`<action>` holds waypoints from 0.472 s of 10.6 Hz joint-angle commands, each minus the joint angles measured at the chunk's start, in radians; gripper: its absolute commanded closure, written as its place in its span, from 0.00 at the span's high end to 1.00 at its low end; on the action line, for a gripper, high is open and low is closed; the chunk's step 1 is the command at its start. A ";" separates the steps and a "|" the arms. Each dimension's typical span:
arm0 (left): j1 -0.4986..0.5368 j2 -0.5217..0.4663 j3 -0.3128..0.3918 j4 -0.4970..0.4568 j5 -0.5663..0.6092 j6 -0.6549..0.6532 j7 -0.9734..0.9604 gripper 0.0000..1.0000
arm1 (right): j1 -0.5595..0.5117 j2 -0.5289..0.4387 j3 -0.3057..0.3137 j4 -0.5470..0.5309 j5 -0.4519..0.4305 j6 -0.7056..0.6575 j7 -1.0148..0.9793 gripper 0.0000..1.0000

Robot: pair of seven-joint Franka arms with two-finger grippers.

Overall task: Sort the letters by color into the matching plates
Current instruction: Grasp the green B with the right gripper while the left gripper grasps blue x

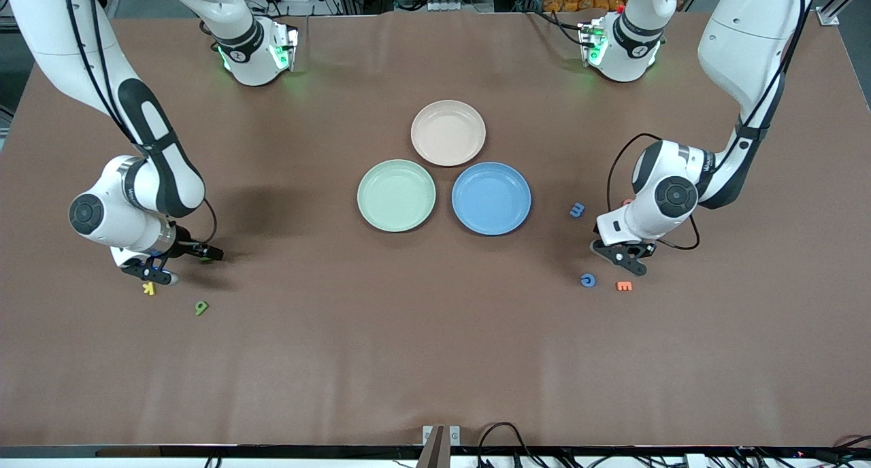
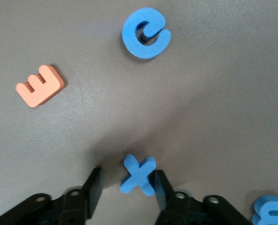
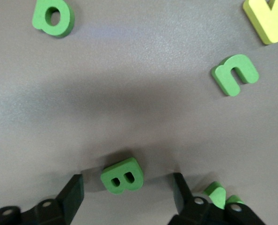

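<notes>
Lots got hidden here. In the front view the blue X was completely covered by the left gripper (image 1: 620, 256), and the green B was lost under the right gripper (image 1: 178, 258), so neither letter could be made out there. A pink-red scrap (image 1: 627, 202) poked out by the left arm, too small to read. In the left wrist view, a blue letter (image 2: 271, 212) at the lower right corner was cut off by the frame edge. In the right wrist view, the yellow K (image 3: 269, 18) was chopped at the upper right corner, and a green piece (image 3: 217, 193) near the bottom was half tucked under a finger.
</notes>
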 commanded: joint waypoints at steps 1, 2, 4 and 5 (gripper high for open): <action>0.008 0.012 -0.005 0.005 0.008 0.007 -0.034 0.00 | -0.006 -0.024 0.005 -0.034 -0.017 0.014 -0.008 0.59; 0.008 0.012 -0.005 0.005 0.008 0.007 -0.034 0.00 | -0.006 -0.022 0.005 -0.034 -0.017 0.024 -0.008 0.53; 0.008 0.006 -0.005 0.007 0.006 0.007 -0.037 0.00 | -0.006 -0.018 0.005 -0.034 -0.017 0.032 -0.008 0.45; 0.008 -0.002 -0.005 0.010 0.008 0.005 -0.059 0.00 | -0.004 -0.013 0.005 -0.035 -0.019 0.037 -0.008 0.41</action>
